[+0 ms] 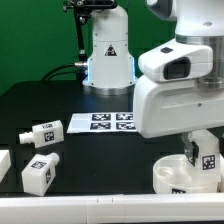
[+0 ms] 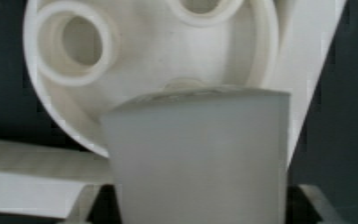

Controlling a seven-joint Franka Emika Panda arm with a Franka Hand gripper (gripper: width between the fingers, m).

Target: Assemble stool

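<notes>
At the exterior view's left, two loose legs [image 1: 42,133] lie on their sides on the black table [image 1: 110,165]. They are blocky, matt white plastic and carry tags. The marker board [image 1: 100,122] lies flat mid-table. At the right, the gripper [image 1: 202,148] clamps the held leg [image 1: 208,158] upright, directly over the seat [image 1: 178,178], a smooth round ring with holes. The fit probably runs straight down.

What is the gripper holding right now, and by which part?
Apparently one stool leg, gripped at its upper end, with its lower end at the round seat; the contact itself is hidden.
</notes>
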